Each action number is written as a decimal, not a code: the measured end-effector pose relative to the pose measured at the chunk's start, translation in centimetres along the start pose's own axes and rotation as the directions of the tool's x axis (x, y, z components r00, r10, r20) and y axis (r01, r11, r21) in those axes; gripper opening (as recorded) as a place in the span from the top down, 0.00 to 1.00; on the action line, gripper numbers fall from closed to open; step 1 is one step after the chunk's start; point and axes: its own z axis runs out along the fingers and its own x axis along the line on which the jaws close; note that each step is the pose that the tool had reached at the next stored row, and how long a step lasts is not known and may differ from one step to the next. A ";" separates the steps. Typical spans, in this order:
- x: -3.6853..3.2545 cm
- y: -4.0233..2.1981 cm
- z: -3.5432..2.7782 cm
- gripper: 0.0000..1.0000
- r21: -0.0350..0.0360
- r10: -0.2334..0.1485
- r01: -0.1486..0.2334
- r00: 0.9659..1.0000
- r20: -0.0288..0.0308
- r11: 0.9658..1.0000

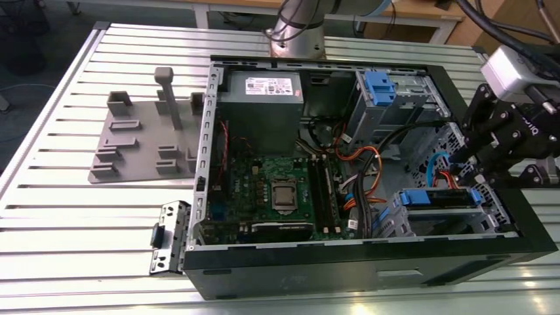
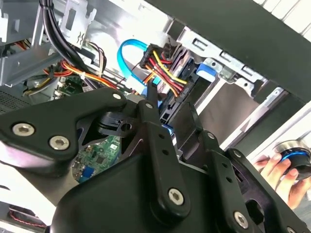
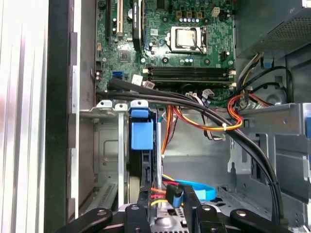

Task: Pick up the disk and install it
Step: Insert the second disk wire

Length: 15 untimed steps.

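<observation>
The disk [image 1: 442, 200], with blue side rails, sits in the lower drive cage at the near corner of the open computer case [image 1: 350, 259], on the exterior view's right. In the first wrist view the disk [image 3: 142, 131] stands edge-on in the cage, blue rail end up. A blue data cable [image 3: 197, 188] and red-yellow power wires [image 2: 163, 65] run to its end. My black gripper [image 1: 468, 176] hovers right over that end. Its fingers [image 3: 189, 206] stand apart and open, with the cable connector between them and nothing gripped.
A grey slotted stand [image 1: 144, 141] lies on the slatted table [image 1: 79, 223] at the exterior view's left. Inside the case are a grey box with a white sticker [image 1: 262, 98], the motherboard [image 1: 280, 190] and an upper cage with a blue tab [image 1: 378, 85]. A hand [image 2: 279, 170] holds a round knob.
</observation>
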 end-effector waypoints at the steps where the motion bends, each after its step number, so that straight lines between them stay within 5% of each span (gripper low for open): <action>1: 0.02 0.08 0.16 0.59 0.000 0.000 0.000 1.000 0.000 1.000; 4: 0.05 0.11 0.66 0.59 0.000 0.000 0.000 1.000 0.000 1.000; 12: 0.06 0.12 0.74 0.59 0.000 0.000 0.000 1.000 -0.004 1.000; 15: 0.06 0.12 0.73 0.73 0.000 0.001 -0.001 1.000 -0.007 1.000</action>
